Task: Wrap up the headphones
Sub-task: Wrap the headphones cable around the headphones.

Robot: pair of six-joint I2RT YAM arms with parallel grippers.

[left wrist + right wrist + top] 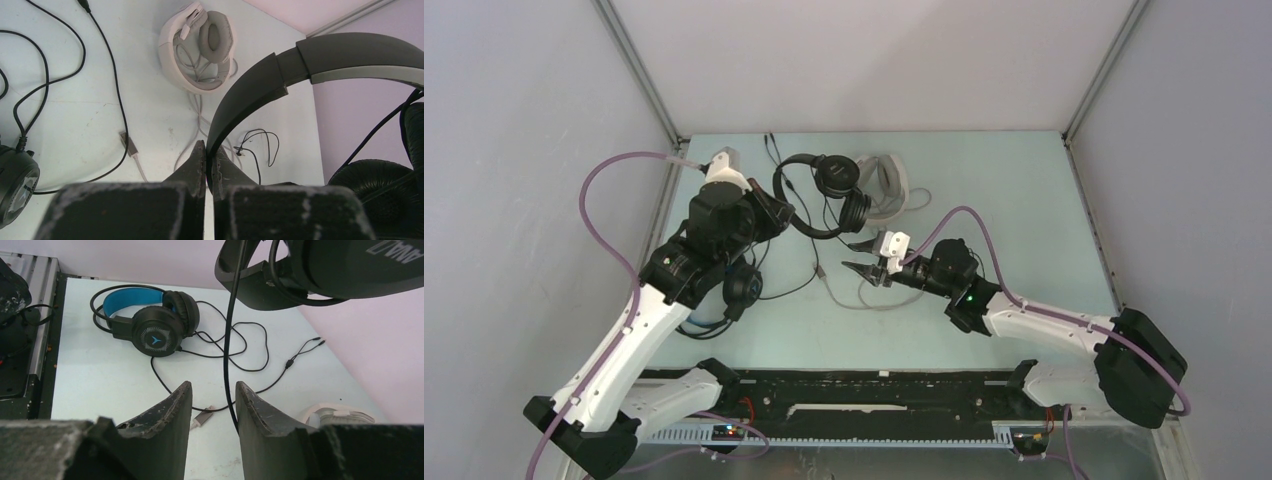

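Black plastic fills my left wrist view: my left jaws are pressed together on the headband of the all-black headphones (260,85), holding them up off the table (1004,200), one ear pad hanging at the right. My right jaws stand spread above the table, and the thin cable (227,340) that drops from those headphones runs down between them, not pinched. Beyond them the blue-banded headphones (150,332) lie flat near my left arm, their cable looped loosely beside them. The white-grey headphones (200,50) lie toward the far edge, their cable partly bundled inside the headband.
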